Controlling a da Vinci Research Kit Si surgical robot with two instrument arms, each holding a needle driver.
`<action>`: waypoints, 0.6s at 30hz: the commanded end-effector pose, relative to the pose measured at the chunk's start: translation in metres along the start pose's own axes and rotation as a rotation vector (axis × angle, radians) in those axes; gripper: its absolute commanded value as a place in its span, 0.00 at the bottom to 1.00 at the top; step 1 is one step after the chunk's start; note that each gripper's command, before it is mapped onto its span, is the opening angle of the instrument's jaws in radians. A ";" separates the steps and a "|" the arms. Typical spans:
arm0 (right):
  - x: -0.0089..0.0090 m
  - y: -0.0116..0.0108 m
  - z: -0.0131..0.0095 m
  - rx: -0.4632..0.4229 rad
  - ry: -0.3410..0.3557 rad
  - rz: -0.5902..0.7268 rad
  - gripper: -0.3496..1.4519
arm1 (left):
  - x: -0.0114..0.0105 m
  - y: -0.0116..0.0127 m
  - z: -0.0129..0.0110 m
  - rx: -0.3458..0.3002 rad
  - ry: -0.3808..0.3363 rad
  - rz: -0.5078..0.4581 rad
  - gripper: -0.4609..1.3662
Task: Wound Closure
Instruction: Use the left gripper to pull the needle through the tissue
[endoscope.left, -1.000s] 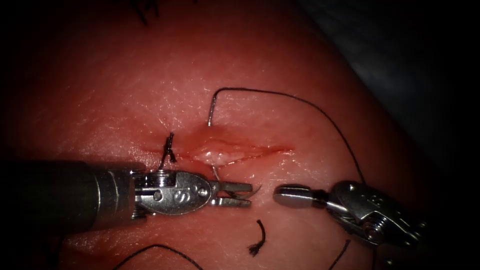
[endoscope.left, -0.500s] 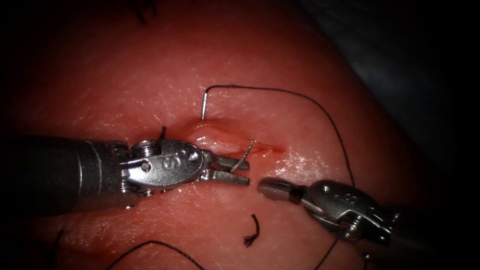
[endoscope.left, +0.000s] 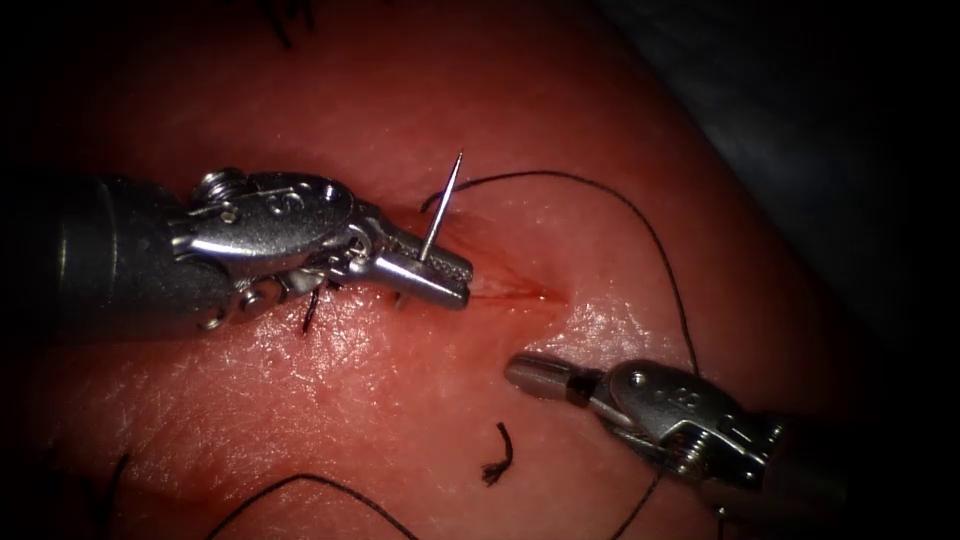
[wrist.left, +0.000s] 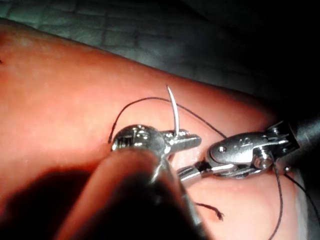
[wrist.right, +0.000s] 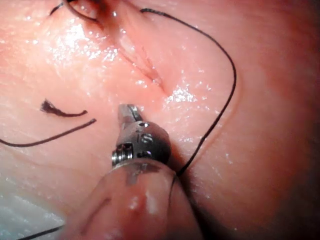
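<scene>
Near, lower centre: cut end of thread (endoscope.left: 497, 455) loose on tissue (endoscope.left: 330, 420). Lower right: right tool (endoscope.left: 535, 375), jaws together, holding nothing, tip just below the cut's right end, probably parked clear. Mid-frame: cut (endoscope.left: 510, 293). Centre left, over the cut: left tool (endoscope.left: 430, 275) clamped on needle (endoscope.left: 441, 208) low on its curve, point up and out of the tissue since a second ago. Beyond: thread (endoscope.left: 640, 225) arcing right from the needle, slack.
</scene>
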 end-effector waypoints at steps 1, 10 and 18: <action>0.0000 0.0000 0.0001 -0.008 0.000 -0.006 0.00 | 0.0003 0.0001 -0.0001 -0.052 0.008 -0.045 0.06; 0.0000 -0.0006 0.0008 -0.014 0.000 -0.010 0.00 | 0.0017 0.0029 -0.0003 -0.214 0.049 -0.179 0.06; -0.0001 -0.0006 0.0012 -0.017 -0.004 -0.016 0.00 | 0.0064 0.0065 -0.0016 -0.283 0.133 -0.052 0.06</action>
